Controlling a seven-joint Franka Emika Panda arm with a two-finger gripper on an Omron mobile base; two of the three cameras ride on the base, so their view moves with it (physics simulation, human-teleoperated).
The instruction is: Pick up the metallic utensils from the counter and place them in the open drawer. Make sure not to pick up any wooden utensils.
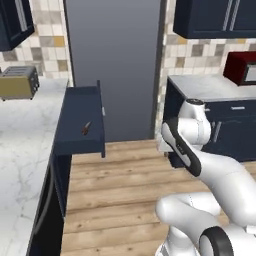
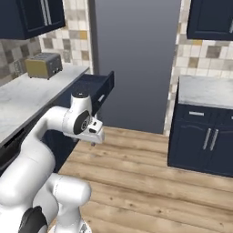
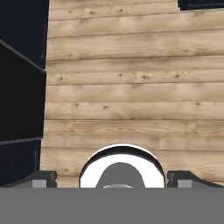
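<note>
Left base view: one metallic utensil inside open drawer, toaster beyond (end effector wide open, empty).

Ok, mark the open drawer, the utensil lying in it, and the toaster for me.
open drawer (image 1: 80, 137): left base view, bare navy floor.
metallic utensil (image 1: 86, 128): left base view, its middle, inside the drawer.
toaster (image 1: 18, 83): left base view, its yellowish side.

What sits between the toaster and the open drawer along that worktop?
Bare marble. In the left base view the worktop runs from the toaster to the open drawer; the drawer holds one small dark utensil.
</note>
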